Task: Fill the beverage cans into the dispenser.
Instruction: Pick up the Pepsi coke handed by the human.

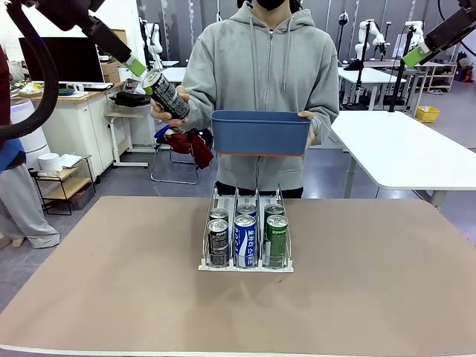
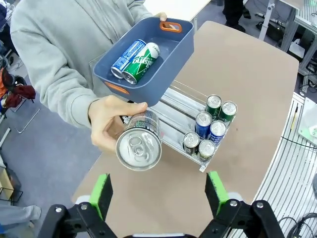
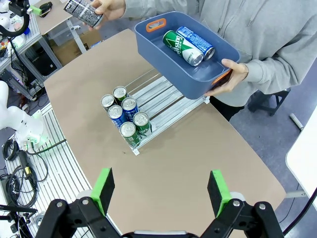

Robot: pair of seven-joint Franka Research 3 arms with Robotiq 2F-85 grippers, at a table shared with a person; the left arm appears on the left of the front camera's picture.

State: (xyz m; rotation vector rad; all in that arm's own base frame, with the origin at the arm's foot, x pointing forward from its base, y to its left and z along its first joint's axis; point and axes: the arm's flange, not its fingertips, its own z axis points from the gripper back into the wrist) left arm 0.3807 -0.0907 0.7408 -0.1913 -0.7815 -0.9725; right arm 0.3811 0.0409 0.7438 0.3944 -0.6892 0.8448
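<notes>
Your left fingers (image 2: 101, 193) stand wide apart with nothing between them. Just past their tips, inside the gap and a little toward the finger on the wrist view's left, the black can (image 2: 139, 145) hangs in the air above the surface (image 2: 163, 198). The person's hand (image 2: 106, 124) wraps it from that same left side.

The can's silver top faces straight back at you, so its long axis runs away from you along the fingers' own line of reach. The coming move turns on that. You would probably have to advance past the top until the pads flank the can's body before closing, keeping clear of the person's grip.

Farther out, the person's other hand holds the blue bin (image 2: 148, 82), where a blue-and-white can (image 2: 128, 58) and a green can (image 2: 141, 63) lie on their sides. Beyond the other finger, the dispenser (image 2: 173, 106) sits on the surface. Six cans stand upright at its front, two to a lane, and the rails behind them are bare.

Your right fingers (image 3: 104, 186) are also wide and empty, high over the surface. From them the black can is well apart, far ahead and off to one side, so the left arm is plainly the nearer.
</notes>
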